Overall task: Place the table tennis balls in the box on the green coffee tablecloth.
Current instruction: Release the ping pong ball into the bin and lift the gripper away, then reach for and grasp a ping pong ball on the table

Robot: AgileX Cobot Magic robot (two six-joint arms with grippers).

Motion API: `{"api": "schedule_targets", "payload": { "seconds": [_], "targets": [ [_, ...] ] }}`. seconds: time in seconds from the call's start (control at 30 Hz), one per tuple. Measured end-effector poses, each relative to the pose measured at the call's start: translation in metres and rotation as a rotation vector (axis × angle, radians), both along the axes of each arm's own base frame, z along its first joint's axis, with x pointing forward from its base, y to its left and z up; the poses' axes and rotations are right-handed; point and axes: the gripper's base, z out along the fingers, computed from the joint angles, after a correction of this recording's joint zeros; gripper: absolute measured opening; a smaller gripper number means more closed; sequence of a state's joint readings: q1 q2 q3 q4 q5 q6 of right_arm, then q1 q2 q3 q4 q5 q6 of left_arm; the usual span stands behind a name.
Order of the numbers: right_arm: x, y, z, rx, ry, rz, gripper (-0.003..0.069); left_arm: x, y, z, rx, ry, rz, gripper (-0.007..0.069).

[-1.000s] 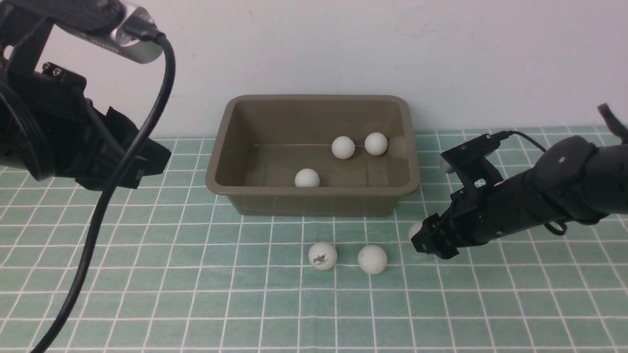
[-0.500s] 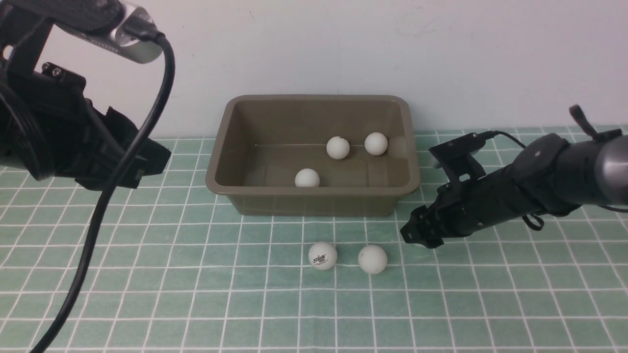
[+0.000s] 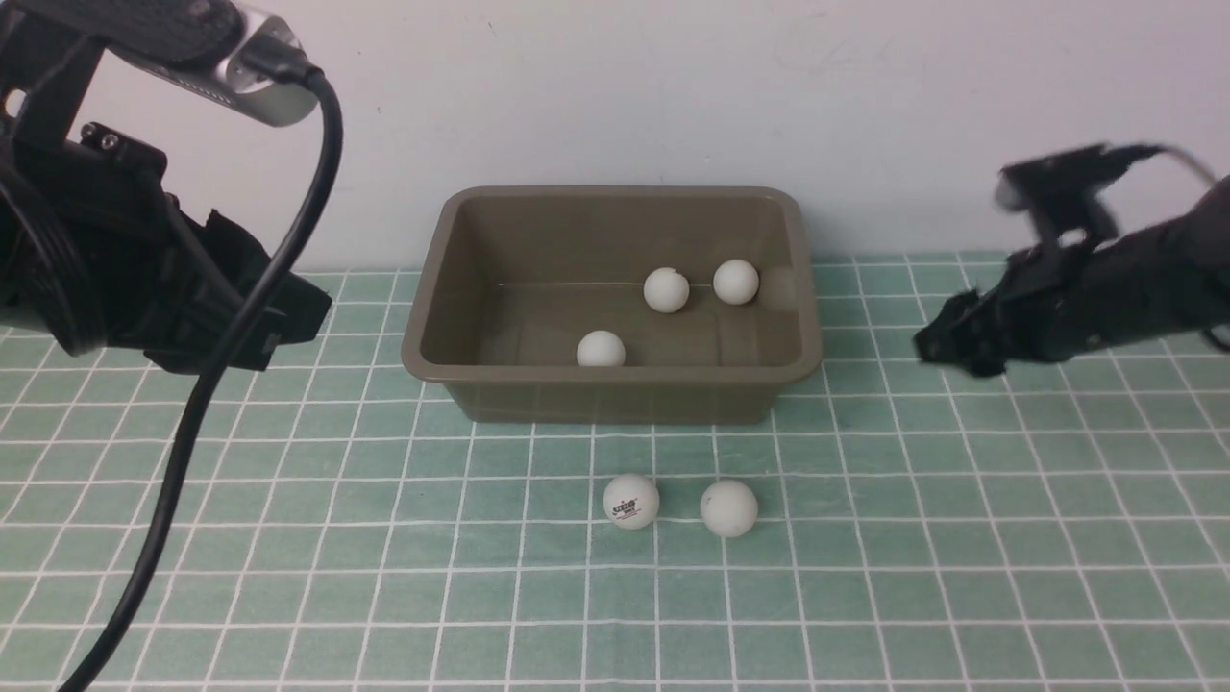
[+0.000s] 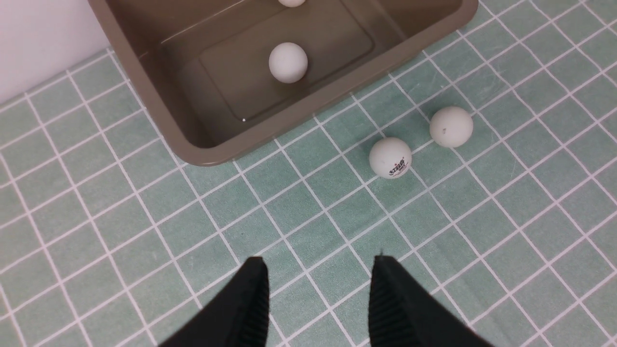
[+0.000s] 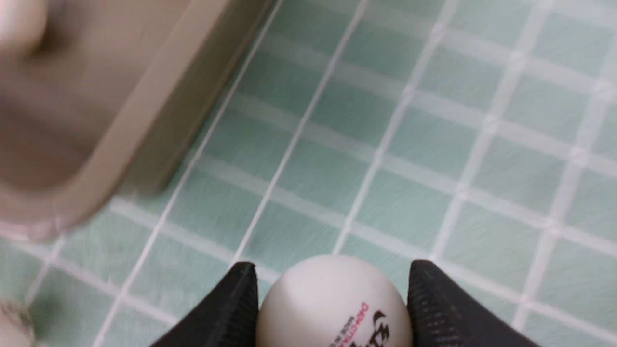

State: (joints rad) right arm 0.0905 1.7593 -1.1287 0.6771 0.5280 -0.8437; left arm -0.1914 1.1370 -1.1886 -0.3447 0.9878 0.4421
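While clamped — round, matte ball

The tabletop is covered by a green tablecloth with a grid of thin white lines. Directly on it, at the far middle, sits the olive-brown box. Just nearer than the box rest two white balls: a logo-printed ball on the left, a plain-looking ball on the right.

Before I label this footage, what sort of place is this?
Probably a robot test table set against a plain wall: two robot arms work above a grid-patterned cloth, around a tub of table tennis balls.
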Motion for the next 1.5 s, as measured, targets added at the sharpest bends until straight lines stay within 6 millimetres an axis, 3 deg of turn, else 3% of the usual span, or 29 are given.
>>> {"api": "schedule_targets", "payload": {
  "seconds": [0.1, 0.17, 0.2, 0.37, 0.4, 0.6, 0.77, 0.87, 1.03, 1.2, 1.3, 1.5],
  "targets": [
    [0.001, -0.008, 0.016, 0.025, -0.036, -0.027, 0.0360, 0.000, 0.000, 0.000, -0.001, -0.002, 0.001, 0.0268],
    [0.005, -0.001, 0.038, 0.107, -0.064, 0.024, 0.0360, 0.002, 0.000, 0.001, -0.005, -0.020, 0.007, 0.0268],
    [0.005, 0.000, 0.038, 0.108, -0.066, 0.036, 0.0360, 0.002, 0.000, 0.001, -0.005, -0.022, 0.008, 0.0268],
    [0.018, 0.045, 0.056, 0.220, -0.122, 0.221, 0.0360, 0.002, 0.000, 0.002, -0.006, -0.026, 0.009, 0.0268],
    [0.023, 0.059, 0.056, 0.235, -0.131, 0.256, 0.0360, 0.002, 0.000, 0.002, -0.006, -0.026, 0.009, 0.0268],
    [0.044, 0.091, 0.033, 0.231, -0.103, 0.323, 0.0360, 0.002, 0.000, 0.002, -0.006, -0.026, 0.009, 0.0268],
    [0.054, 0.096, 0.005, 0.216, -0.058, 0.338, 0.0360, 0.002, 0.000, 0.002, -0.005, -0.026, 0.009, 0.0268],
    [0.055, 0.096, 0.000, 0.213, -0.056, 0.344, 0.0373, 0.002, 0.000, 0.002, -0.005, -0.026, 0.009, 0.0268],
    [0.059, 0.096, 0.005, 0.241, -0.090, 0.297, 0.0497, 0.002, 0.000, 0.002, -0.006, -0.026, 0.009, 0.0268],
    [0.053, 0.086, 0.047, 0.152, -0.243, 0.276, 0.0505, 0.002, 0.000, 0.002, -0.006, -0.026, 0.009, 0.0268],
    [0.038, 0.079, 0.086, 0.084, -0.333, 0.297, 0.0478, 0.002, 0.000, 0.002, -0.006, -0.026, 0.009, 0.0268],
    [-0.019, 0.058, 0.171, 0.002, -0.438, 0.272, 0.0415, 0.002, 0.000, 0.002, -0.007, -0.027, 0.010, 0.0268]
  ]
}}
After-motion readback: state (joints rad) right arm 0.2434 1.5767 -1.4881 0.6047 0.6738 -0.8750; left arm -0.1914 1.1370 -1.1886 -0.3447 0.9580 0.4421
